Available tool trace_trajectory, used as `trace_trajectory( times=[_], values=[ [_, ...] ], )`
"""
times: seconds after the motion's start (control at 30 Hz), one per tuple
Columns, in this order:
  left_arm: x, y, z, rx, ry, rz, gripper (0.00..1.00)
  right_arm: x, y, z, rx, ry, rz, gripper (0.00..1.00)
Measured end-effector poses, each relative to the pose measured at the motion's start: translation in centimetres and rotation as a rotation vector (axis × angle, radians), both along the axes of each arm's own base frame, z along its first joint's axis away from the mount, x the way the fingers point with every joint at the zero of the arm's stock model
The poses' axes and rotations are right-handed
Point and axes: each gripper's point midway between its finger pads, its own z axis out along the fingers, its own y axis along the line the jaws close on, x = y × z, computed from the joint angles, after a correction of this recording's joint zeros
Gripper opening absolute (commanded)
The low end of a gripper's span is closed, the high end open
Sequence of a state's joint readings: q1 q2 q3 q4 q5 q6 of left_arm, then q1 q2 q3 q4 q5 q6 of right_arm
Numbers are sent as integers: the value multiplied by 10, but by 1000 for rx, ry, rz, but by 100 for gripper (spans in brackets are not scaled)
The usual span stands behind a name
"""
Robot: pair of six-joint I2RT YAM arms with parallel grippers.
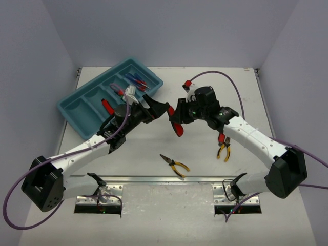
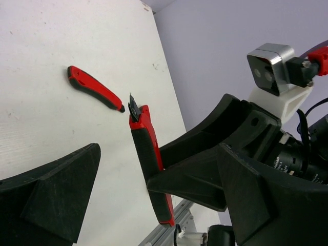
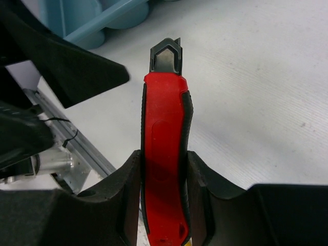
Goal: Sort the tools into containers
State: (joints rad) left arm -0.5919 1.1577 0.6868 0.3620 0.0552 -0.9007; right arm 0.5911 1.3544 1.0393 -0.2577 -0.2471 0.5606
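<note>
Red-handled tool (image 3: 164,148) sits clamped in the right hand (image 3: 163,166). The two dark fingers (image 3: 205,184) press on either side of its red and black grip, and its grey metal tip sticks out past them. It is over the middle of the table (image 1: 154,148), with the handle running roughly near to far.

The left hand (image 1: 163,110) is just to its left, reaching in from the other side. Its fingers are spread wide apart with nothing between them. From the right wrist view, one of those fingers (image 3: 77,66) hangs close to the tool's tip without touching it.

A second red-handled tool (image 2: 95,88) lies flat on the table beyond the held one, as the left wrist view shows it. From above I can only make out a bit of red under the right forearm, next to a pair of yellow-handled pliers (image 1: 224,149) on the right. Another pair of yellow-handled pliers (image 1: 174,165) lies nearer, close to the middle of the near edge.

The teal tray (image 1: 69,105) sits aslant at the far left. Blue-handled screwdrivers (image 1: 136,81) lie in the compartment at its far right end. A third red-handled tool (image 1: 106,106) lies in one of the middle compartments, partly hidden by the left arm, and I cannot tell which compartment.
</note>
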Motion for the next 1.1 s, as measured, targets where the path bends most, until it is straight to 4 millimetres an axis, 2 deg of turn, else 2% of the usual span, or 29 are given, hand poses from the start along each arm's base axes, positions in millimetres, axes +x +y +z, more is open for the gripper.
trace_trajectory(
  times=[0.17, 0.27, 0.3, 0.43, 0.53, 0.6, 0.63, 0.67, 0.77, 0.8, 0.87, 0.9, 0.93, 1.0, 1.07, 1.1],
  values=[
    [5, -6, -22, 17, 56, -8, 75, -5, 10, 10, 55, -4, 54, 0],
    [8, -10, -38, 28, 100, -11, 60, -7, 14, 18, 83, -17, 73, 0],
    [9, -12, -39, 21, 107, -16, 51, -8, 14, 20, 87, -21, 76, 0],
    [12, -19, -27, -20, 86, -34, 16, -11, 16, 24, 105, -23, 92, 0],
    [12, -26, -14, -55, 65, -59, 2, -10, 18, 27, 114, -31, 95, 0],
    [12, -30, -7, -66, 47, -72, 0, -9, 18, 28, 118, -35, 95, 2],
    [12, -30, -7, -67, 44, -74, 0, -8, 19, 29, 120, -38, 94, 16],
    [12, -30, -7, -65, 44, -72, 0, -7, 19, 28, 119, -39, 93, 45],
    [18, -28, -9, -31, 59, -47, 0, -6, 19, 28, 118, -39, 91, 98],
    [20, -27, -10, -17, 64, -38, 0, -6, 19, 28, 117, -39, 90, 99],
    [38, -9, -20, 58, 126, 35, 0, 0, 12, 26, 84, -48, 46, 99],
    [55, 10, -24, 94, 154, 100, 0, 2, 6, 25, 60, -50, 19, 99],
    [76, 37, -29, 129, 189, 186, 0, 4, -2, 25, 31, -52, -12, 99],
    [113, 113, -44, 196, 263, 407, 0, 13, -23, 27, -20, -69, -84, 99],
    [132, 194, -62, 271, 359, 629, 0, 25, -51, 30, -65, -87, -171, 99],
    [136, 233, -71, 304, 410, 733, 0, 31, -66, 31, -87, -91, -215, 99]
  ],
)
